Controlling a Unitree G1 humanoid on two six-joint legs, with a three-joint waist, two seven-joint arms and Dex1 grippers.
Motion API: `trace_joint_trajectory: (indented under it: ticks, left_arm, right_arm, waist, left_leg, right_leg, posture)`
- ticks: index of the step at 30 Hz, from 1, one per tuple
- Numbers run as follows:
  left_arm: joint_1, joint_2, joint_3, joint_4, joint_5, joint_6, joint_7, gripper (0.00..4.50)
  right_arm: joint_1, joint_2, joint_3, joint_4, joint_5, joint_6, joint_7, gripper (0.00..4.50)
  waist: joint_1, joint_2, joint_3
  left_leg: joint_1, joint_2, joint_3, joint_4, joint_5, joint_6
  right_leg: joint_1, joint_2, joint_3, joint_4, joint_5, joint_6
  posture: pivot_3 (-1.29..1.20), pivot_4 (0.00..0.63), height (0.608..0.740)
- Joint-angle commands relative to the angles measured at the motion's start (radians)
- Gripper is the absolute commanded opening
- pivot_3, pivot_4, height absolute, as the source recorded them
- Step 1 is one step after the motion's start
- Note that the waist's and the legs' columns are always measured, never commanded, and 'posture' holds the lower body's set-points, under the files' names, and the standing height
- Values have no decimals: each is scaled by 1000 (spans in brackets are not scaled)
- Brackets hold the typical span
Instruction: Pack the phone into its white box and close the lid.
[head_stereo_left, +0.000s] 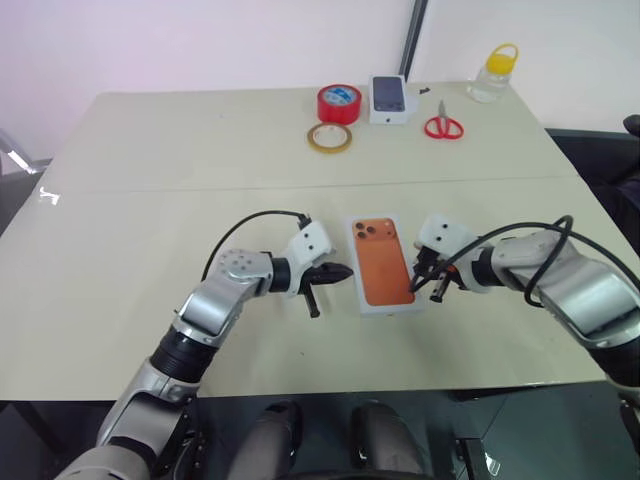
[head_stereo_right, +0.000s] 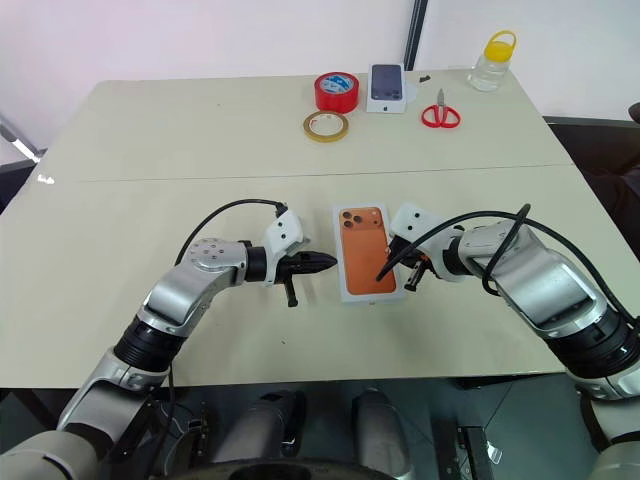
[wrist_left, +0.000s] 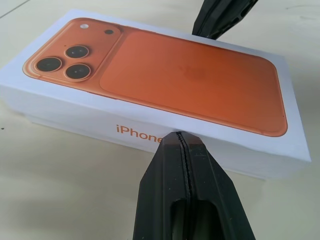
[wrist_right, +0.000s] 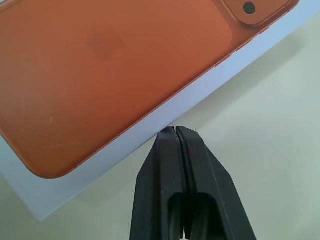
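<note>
Both pincers closed, empty: left pincer (head_stereo_left: 338, 272) and right pincer (head_stereo_left: 432, 283) flank lid (head_stereo_left: 381, 262) near surface (head_stereo_left: 150, 200) front edge. Press lid down evenly; avoid skewing it.

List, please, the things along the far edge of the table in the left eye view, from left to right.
Tan tape ring → red tape roll → small white box with a phone picture → red scissors → clear jar with a yellow lid.

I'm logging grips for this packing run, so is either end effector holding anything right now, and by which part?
Nothing is held. The left end effector and right end effector are both shut empty, one on each side of the closed lid.
</note>
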Motion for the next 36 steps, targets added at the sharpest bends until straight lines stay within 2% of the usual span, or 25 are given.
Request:
trace_joint_trajectory:
  ticks: [1, 7, 12, 17, 21, 28, 32, 36]
  left_arm:
    - [-10, 12, 71, 2, -31, -15, 12, 0]
    - [-63, -15, 144, 59, -76, 0, 33, 0]
    - [-132, -71, 117, 145, -52, -46, 48, 0]
    - [-173, -107, 3, 240, 45, -84, 49, 0]
    - [-176, -109, -29, 255, 56, -57, 32, 0]
    - [-157, -88, -47, 261, 91, -66, 24, 0]
    - [-109, -55, 22, 189, 53, -76, 21, 0]
    - [6, 26, 125, 30, -15, -73, 10, 0]
  right_arm:
    - [-4, -28, -77, 3, -6, -46, 26, 32]
    - [58, -78, -198, -4, 31, -134, 110, 32]
    - [145, -81, -263, -93, 102, -165, 181, 32]
    - [216, -46, -221, -163, 104, -107, 130, 32]
    - [229, -26, -198, -164, 90, -56, 79, 32]
    - [232, -22, -207, -155, 90, -46, 52, 32]
    - [217, 9, -280, -112, 78, -156, 34, 32]
    - [188, 72, -375, -5, 73, -273, 0, 32]
  waist:
    - [-1, 0, 0]
    - [4, 0, 0]
    - [10, -1, 0]
    - [3, -1, 0]
    - [1, -1, 0]
    - [1, -1, 0]
    - [-3, -1, 0]
    - [-7, -1, 0]
  left_leg:
    - [0, 0, 0, 0, 0, 0]
    - [0, 0, 0, 0, 0, 0]
    - [0, 0, 0, 1, 0, 0]
    - [0, 0, 0, 1, 0, 0]
    - [0, 0, 0, 1, 0, 0]
    - [1, 0, 0, 1, 0, 0]
    - [1, 0, 0, 1, 0, 0]
    - [2, 0, 0, 0, 0, -1]
  right_leg:
    - [0, 0, 0, 0, 0, 0]
    - [0, 0, 0, 0, 0, 0]
    - [1, 0, -1, 0, 0, 0]
    - [1, 0, -1, 0, 0, 0]
    - [1, 0, 0, 1, 0, 0]
    - [2, 0, 0, 1, 0, 0]
    - [2, 0, 0, 1, 0, 0]
    - [1, 1, 0, 1, 0, 0]
  posture:
    - [0, 150, 740]
    - [0, 150, 740]
    - [0, 150, 740]
    - [0, 150, 740]
    - [0, 150, 740]
    - [0, 150, 740]
    - [0, 150, 740]
    - [0, 150, 740]
